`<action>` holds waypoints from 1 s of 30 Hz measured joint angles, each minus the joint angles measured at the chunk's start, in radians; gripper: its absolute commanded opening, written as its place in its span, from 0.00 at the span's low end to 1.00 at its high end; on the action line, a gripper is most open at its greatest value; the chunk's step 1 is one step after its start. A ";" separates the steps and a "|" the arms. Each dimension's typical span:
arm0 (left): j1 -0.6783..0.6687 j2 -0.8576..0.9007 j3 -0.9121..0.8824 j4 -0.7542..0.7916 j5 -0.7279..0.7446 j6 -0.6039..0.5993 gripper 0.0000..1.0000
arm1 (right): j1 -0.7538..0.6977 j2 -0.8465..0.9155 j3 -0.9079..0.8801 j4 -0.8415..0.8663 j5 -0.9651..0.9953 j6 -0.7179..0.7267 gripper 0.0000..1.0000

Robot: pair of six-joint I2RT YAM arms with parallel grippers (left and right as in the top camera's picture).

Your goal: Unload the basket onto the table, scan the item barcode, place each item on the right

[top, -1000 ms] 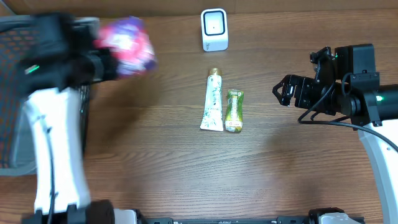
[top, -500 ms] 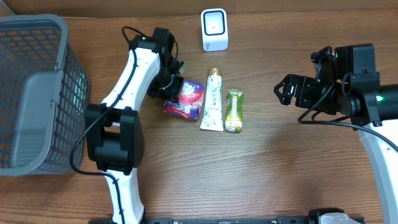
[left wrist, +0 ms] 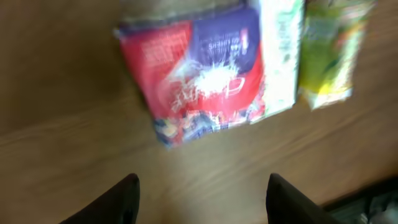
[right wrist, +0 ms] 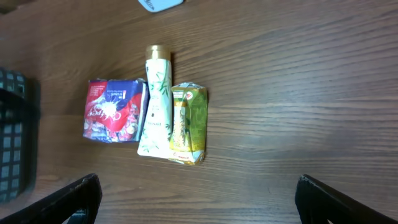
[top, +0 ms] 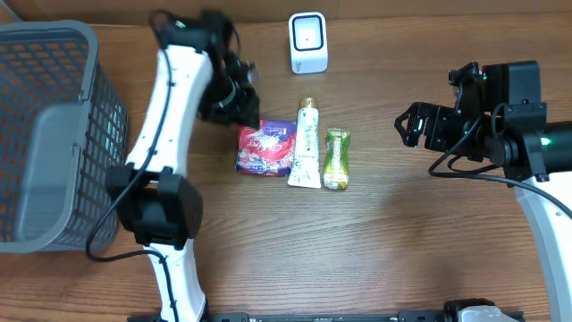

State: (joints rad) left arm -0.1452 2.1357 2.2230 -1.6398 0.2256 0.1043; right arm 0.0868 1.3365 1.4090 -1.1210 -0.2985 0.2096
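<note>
Three items lie side by side mid-table, long sides touching, a short way near of the small white box-shaped scanner [top: 308,42] at the far edge. A red-and-purple crinkly pantyliner packet [top: 265,149] is on the left, a white plastic tube with a gold cap [top: 306,143] in the middle and a green foil pouch [top: 336,159] on the right. The row reads as a staging line, each piece flat and reachable from above.

The left gripper [top: 239,105] hovers just far-left of the packet, its fingers apart with nothing between them (its wrist view is blurred, but the gap is plain). The right gripper [top: 407,127] hangs well right of the pouch, jaws wide and empty.

The brown wooden table [top: 402,233] offers open room near and right of the row, and between the row and the scanner. The grey mesh basket [top: 54,134] walls off the left edge.
</note>
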 measured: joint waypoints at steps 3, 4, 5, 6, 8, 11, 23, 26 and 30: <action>0.031 -0.018 0.185 -0.026 0.000 -0.014 0.59 | 0.000 0.000 0.000 -0.001 0.000 -0.001 1.00; 0.040 -0.027 0.230 -0.033 -0.003 -0.024 0.59 | 0.000 0.000 0.000 -0.001 0.000 0.000 1.00; 0.061 -0.053 0.299 -0.036 -0.017 -0.048 0.60 | 0.000 0.000 0.000 -0.003 0.000 0.000 1.00; 0.075 -0.069 0.332 -0.036 -0.029 -0.063 0.62 | 0.000 0.000 0.000 -0.004 0.000 0.000 1.00; 0.127 -0.122 0.390 -0.037 -0.070 -0.116 0.63 | 0.000 0.000 0.000 -0.007 0.000 0.000 1.00; 0.251 -0.197 0.423 -0.040 -0.122 -0.192 0.63 | 0.000 0.000 0.000 -0.011 0.000 0.000 1.00; 0.807 -0.196 0.306 -0.018 -0.163 -0.338 0.61 | 0.000 0.000 0.000 -0.017 0.000 0.000 1.00; 0.857 -0.164 0.220 0.031 -0.134 -0.301 0.58 | 0.000 0.000 0.000 -0.017 0.000 -0.001 1.00; 0.871 -0.104 0.100 0.129 -0.080 -0.228 0.56 | 0.000 0.000 0.000 -0.018 0.000 0.000 1.00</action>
State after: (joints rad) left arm 0.7254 2.0319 2.3230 -1.5112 0.1455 -0.1238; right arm 0.0868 1.3365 1.4090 -1.1385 -0.2985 0.2096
